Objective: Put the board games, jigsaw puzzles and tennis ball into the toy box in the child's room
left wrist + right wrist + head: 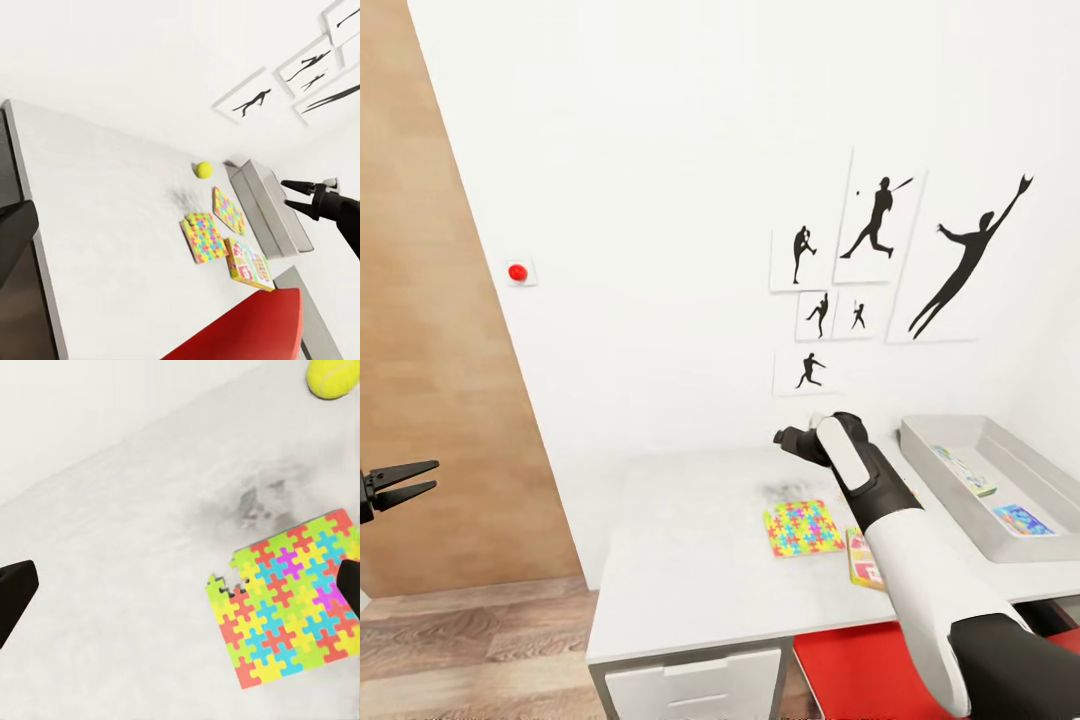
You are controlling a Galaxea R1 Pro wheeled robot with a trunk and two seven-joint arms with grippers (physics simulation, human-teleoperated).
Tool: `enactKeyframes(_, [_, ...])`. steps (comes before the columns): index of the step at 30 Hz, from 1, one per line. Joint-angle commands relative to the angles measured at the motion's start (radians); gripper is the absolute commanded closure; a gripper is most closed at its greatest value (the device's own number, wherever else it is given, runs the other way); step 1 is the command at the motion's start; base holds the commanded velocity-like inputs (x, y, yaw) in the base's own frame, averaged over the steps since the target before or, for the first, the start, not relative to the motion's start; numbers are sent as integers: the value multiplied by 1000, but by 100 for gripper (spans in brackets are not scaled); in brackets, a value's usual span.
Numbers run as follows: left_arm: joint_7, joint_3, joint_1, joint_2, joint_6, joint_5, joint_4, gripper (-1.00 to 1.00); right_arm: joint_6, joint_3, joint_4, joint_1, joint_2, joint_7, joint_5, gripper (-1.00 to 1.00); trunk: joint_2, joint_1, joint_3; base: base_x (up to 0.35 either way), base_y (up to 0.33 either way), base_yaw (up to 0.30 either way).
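While our right arm reaches out over the long white-topped desk (pixel 690 560), its right gripper (pixel 792 440) hangs above the surface with fingers spread wide and nothing between them; in the right wrist view the two dark fingertips (pixel 15 589) sit far apart, framing a thin flat jigsaw puzzle slab of bright multicoloured mosaic (pixel 289 596) lying flat on the desk. The small yellow-green tennis ball (pixel 331 375) rests beyond it near the wall. From the left wrist view we see a second mosaic puzzle slab (pixel 228 210) just beside the first, a flat printed board game box (pixel 249 264) next to them, and the shallow light-grey toy box (pixel 985 480) further right. Our left gripper (pixel 402 482) hovers off the desk's left side, over the floor, fingers spread wide and empty
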Motion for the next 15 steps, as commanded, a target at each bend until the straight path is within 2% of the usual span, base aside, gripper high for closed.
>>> enactKeyframes(1, [-7, 2, -1, 0, 10, -8, 0, -100, 0, -1, 6, -1, -11, -10, -12, -100, -3, 1, -4, 3, 1, 0])
enactKeyframes(3, [-7, 2, -1, 0, 10, -8, 0, -100, -4, -14, 25, -1, -26, -10, -13, -100, -3, 1, -7, 2, 1, 0])
enactKeyframes(4, [-7, 2, -1, 0, 10, -8, 0, -100, -19, -44, 76, -2, -49, -9, -11, -100, -3, 1, -9, 0, 0, 0])
enactKeyframes(15, [-7, 1, -1, -2, 10, -9, 0, -100, -40, -54, 106, -6, -64, -8, -8, -100, -3, 1, -27, 0, 0, 0])
